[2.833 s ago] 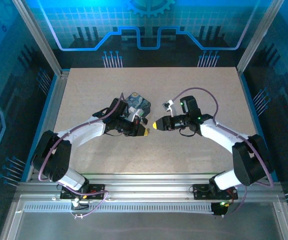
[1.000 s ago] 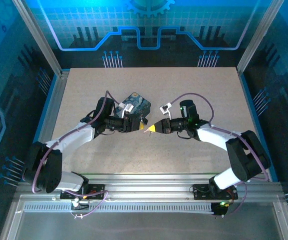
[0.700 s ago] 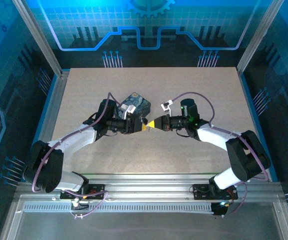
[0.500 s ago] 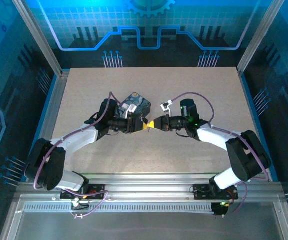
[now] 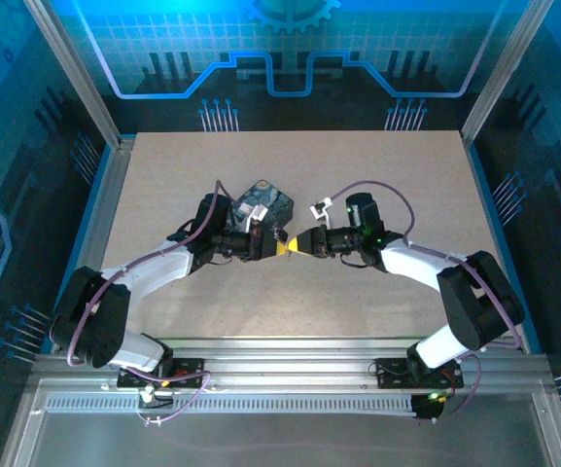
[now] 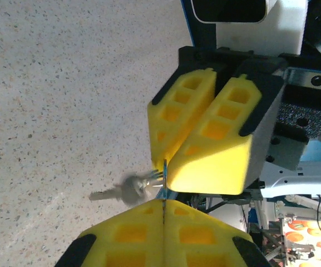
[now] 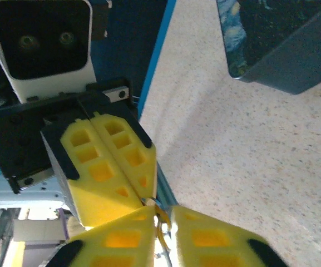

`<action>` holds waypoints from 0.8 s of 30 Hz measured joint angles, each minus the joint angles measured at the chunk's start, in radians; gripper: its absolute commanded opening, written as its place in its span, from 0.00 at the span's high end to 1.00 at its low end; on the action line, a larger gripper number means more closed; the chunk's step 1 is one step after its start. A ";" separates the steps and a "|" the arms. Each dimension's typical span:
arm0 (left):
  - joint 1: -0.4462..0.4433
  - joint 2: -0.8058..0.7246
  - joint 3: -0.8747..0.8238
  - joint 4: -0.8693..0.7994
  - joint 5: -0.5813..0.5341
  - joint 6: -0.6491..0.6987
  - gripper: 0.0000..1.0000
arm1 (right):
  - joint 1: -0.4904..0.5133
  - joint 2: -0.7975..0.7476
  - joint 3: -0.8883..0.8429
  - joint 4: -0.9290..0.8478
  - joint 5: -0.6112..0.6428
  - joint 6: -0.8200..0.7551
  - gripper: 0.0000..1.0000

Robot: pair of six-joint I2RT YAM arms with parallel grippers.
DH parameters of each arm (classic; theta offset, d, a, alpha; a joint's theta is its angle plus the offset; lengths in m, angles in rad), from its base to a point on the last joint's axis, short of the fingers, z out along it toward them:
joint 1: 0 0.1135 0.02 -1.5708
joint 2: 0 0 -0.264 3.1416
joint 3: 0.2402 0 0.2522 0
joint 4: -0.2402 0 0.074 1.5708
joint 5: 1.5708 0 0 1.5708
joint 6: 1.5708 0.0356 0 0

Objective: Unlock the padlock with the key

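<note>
Over the speckled table (image 5: 377, 175), both grippers meet tip to tip. Your left gripper (image 6: 164, 214) pinches a metal sliver (image 6: 164, 186); the key (image 6: 118, 192) (blurred) points leftward, lower centre of the left wrist frame. The right gripper (image 6: 171, 162) is pressed closed; the padlock is possibly hidden between the tips.

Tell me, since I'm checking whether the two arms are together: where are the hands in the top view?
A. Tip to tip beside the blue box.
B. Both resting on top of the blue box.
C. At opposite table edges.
A: the left hand and the right hand meet tip to tip just off the near corner of the blue box.
</note>
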 measured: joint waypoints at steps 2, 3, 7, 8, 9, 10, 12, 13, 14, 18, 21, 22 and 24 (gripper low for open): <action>0.000 0.000 0.005 -0.044 -0.005 0.037 1.00 | -0.010 -0.003 0.006 -0.043 0.010 -0.026 0.68; 0.000 0.000 0.011 -0.072 -0.013 0.057 1.00 | -0.016 -0.005 0.007 -0.060 0.011 -0.029 0.66; -0.017 0.003 0.079 -0.226 -0.072 0.182 1.00 | -0.039 -0.019 0.023 -0.126 0.024 -0.016 0.62; -0.025 0.004 0.098 -0.254 -0.089 0.214 1.00 | -0.039 -0.020 0.032 -0.143 0.029 0.000 0.61; -0.032 0.004 0.114 -0.274 -0.104 0.241 1.00 | -0.039 -0.021 0.044 -0.159 0.034 0.019 0.60; -0.041 0.004 0.130 -0.290 -0.124 0.275 1.00 | -0.039 -0.021 0.057 -0.177 0.040 0.047 0.59; -0.056 0.004 0.145 -0.304 -0.159 0.324 1.00 | -0.039 -0.023 0.077 -0.210 0.058 0.102 0.59; -0.064 0.004 0.145 -0.305 -0.179 0.349 1.00 | -0.039 -0.025 0.084 -0.227 0.071 0.137 0.59; -0.071 0.005 0.145 -0.307 -0.202 0.375 1.00 | -0.039 -0.030 0.087 -0.238 0.087 0.184 0.59; -0.097 0.008 0.143 -0.298 -0.285 0.465 1.00 | -0.039 -0.053 0.087 -0.254 0.135 0.338 0.59; -0.109 0.003 0.116 -0.242 -0.330 0.537 1.00 | -0.039 -0.072 0.089 -0.272 0.169 0.421 0.59; -0.111 -0.003 0.096 -0.214 -0.343 0.554 1.00 | -0.039 -0.074 0.089 -0.280 0.176 0.439 0.59; -0.113 -0.022 0.058 -0.178 -0.368 0.595 1.00 | -0.039 -0.076 0.089 -0.292 0.193 0.477 0.59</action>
